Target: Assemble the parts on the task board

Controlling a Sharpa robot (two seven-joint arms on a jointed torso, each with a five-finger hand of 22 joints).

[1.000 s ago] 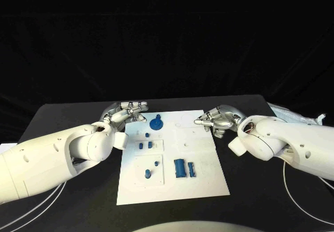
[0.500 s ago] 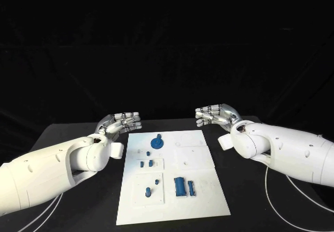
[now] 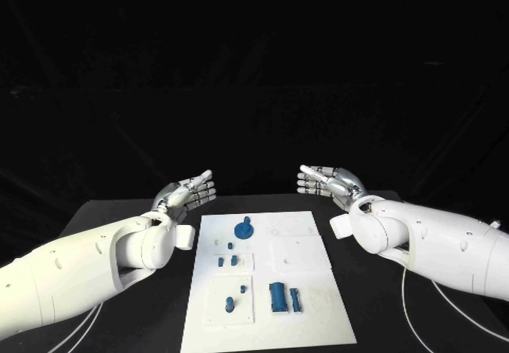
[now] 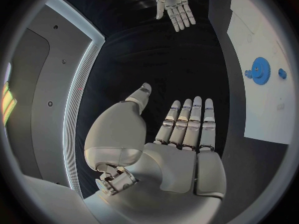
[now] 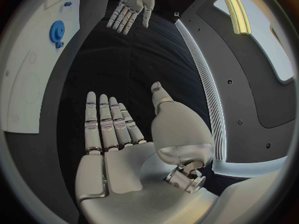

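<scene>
On the black desk (image 3: 127,213) lay the white task board (image 3: 307,309), centred and running from near to far. At its far end sat a round blue gear (image 3: 244,230); nearer, left of centre, stood several small blue pegs (image 3: 226,261), and near the board's near right lay two longer blue blocks (image 3: 283,297). Beyond the board's far left corner, the left robot hand (image 3: 189,193) was raised above the desk, fingers straight and apart, holding nothing. Beyond the far right corner, the right robot hand (image 3: 330,180) was likewise raised, fingers apart and empty.
</scene>
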